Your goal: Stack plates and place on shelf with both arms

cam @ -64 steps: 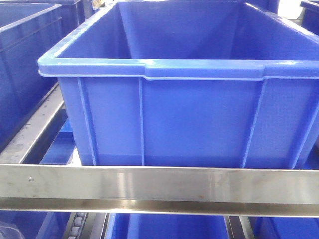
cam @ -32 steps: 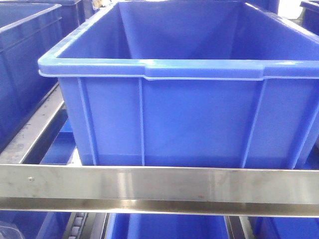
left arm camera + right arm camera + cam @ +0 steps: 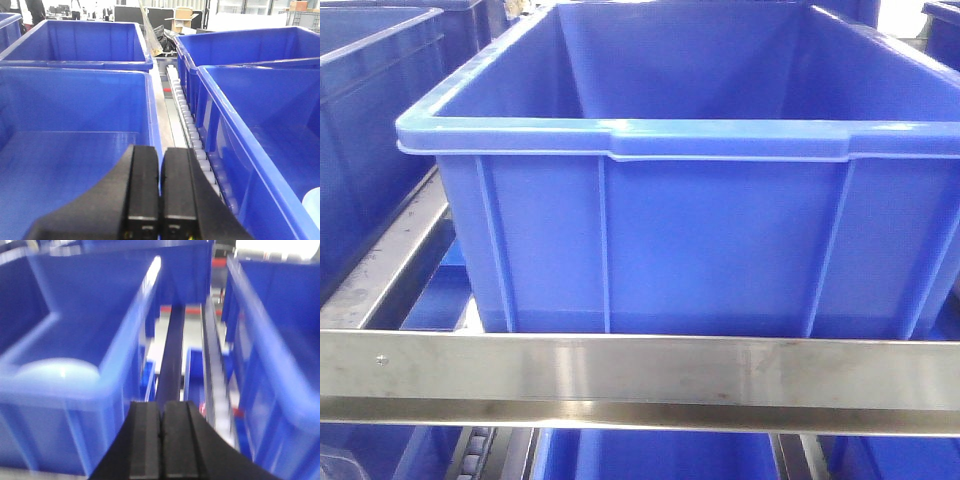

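Note:
One pale bluish-white plate (image 3: 57, 371) lies inside a blue bin (image 3: 100, 315) to the left in the blurred right wrist view. My right gripper (image 3: 161, 405) is shut with nothing in it, in front of that bin's near right corner. In the left wrist view a pale plate edge (image 3: 314, 206) shows at the lower right corner, inside the right-hand bin (image 3: 260, 115). My left gripper (image 3: 160, 150) is shut and empty, over the rim between two bins. Neither gripper nor any plate shows in the front view.
A large blue bin (image 3: 700, 240) fills the front view, standing on the shelf behind a steel rail (image 3: 640, 370). More blue bins (image 3: 75, 45) stand in rows. A roller track (image 3: 187, 117) runs between them. Boxes and people are far behind.

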Controlling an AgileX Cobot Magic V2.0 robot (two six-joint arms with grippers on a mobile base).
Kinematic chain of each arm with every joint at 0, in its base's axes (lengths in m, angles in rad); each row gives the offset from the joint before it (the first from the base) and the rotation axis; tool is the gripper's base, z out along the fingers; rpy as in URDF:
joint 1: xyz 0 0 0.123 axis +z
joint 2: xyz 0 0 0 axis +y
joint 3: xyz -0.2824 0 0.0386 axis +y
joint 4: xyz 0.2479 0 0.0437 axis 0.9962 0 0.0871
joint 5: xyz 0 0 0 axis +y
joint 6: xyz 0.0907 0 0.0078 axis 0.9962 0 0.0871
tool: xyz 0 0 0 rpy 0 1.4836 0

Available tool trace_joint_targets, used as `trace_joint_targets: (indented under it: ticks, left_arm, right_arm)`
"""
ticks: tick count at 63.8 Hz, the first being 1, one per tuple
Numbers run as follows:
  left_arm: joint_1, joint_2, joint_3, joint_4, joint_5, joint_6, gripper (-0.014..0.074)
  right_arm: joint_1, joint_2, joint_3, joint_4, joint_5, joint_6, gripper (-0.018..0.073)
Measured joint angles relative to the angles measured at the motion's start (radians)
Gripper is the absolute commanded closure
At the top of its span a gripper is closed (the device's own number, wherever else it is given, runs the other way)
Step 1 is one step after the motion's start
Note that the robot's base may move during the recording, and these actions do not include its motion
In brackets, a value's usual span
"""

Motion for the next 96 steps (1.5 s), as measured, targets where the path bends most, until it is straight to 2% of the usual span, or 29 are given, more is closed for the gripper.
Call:
trace_joint_targets:
  ticks: [8, 66, 72, 87, 96]
  left_arm:
    - [0.000, 0.000, 0.000, 0.000, 0.000, 0.000, 0.0516]
    - [0.000, 0.000, 0.000, 0.000, 0.000, 0.000, 0.0516]
    - [0.019, -0.007, 0.017, 0.006, -0.002, 0.000, 0.0516]
    - [0.102, -0.204, 0.163, 0.058, 0.011, 0.000, 0.0516]
    - [0.110, -0.360, 0.317, 0.060, 0.023, 0.000, 0.0516]
  right_arm:
    - [0.000, -0.072, 0.061, 0.000, 0.011, 0.000, 0.0510]
    - [-0.006, -0.082, 0.061, 0.000, 0.031, 0.002, 0.0510]
    - [-0.006, -0.082, 0.061, 0.000, 0.029, 0.002, 0.0510]
    - [-0.006, -0.082, 0.061, 0.000, 0.029, 0.002, 0.0510]
    - [-0.006, -0.082, 0.061, 0.000, 0.029, 0.002, 0.0510]
